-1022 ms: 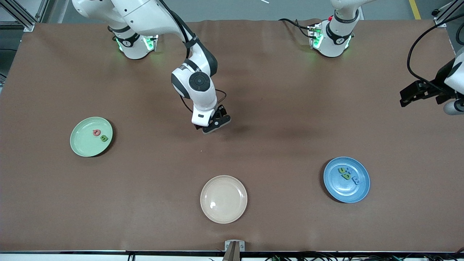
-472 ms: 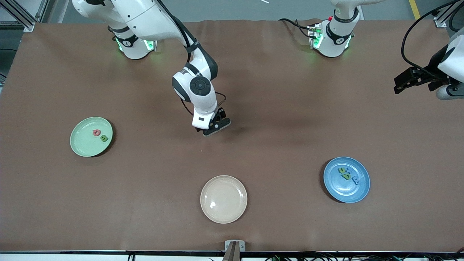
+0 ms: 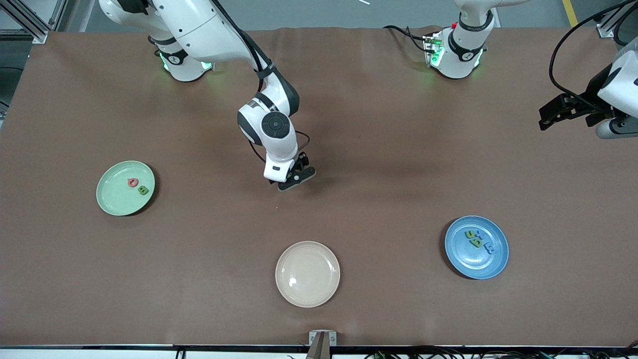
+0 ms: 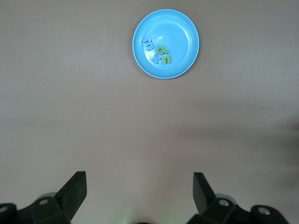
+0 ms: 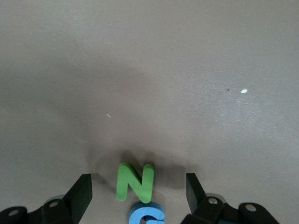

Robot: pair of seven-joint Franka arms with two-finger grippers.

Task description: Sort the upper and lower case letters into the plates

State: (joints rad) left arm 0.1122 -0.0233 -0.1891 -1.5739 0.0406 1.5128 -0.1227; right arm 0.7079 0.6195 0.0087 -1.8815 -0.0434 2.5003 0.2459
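My right gripper (image 3: 295, 177) hangs low over the middle of the table, open. In the right wrist view its fingers (image 5: 84, 191) straddle a green letter N (image 5: 135, 182) without touching it, and a blue letter G (image 5: 146, 215) lies right beside the N. Both letters are hidden under the hand in the front view. The mint green plate (image 3: 114, 199) holds a red letter (image 3: 132, 182) and a green letter (image 3: 143, 190). The blue plate (image 3: 481, 264) carries blue and green letters (image 4: 163, 53). My left gripper (image 3: 546, 115) waits open, high over the left arm's end of the table.
An empty cream-beige plate (image 3: 307, 273) sits nearer the front camera than my right gripper. Brown table cover lies all round. Both arm bases stand along the table's robot edge, and a small metal bracket (image 3: 322, 339) sits at the camera-side edge.
My right gripper has sunk a little closer to the table over the two letters. The left arm has drawn its gripper back toward the robots' edge of the table.
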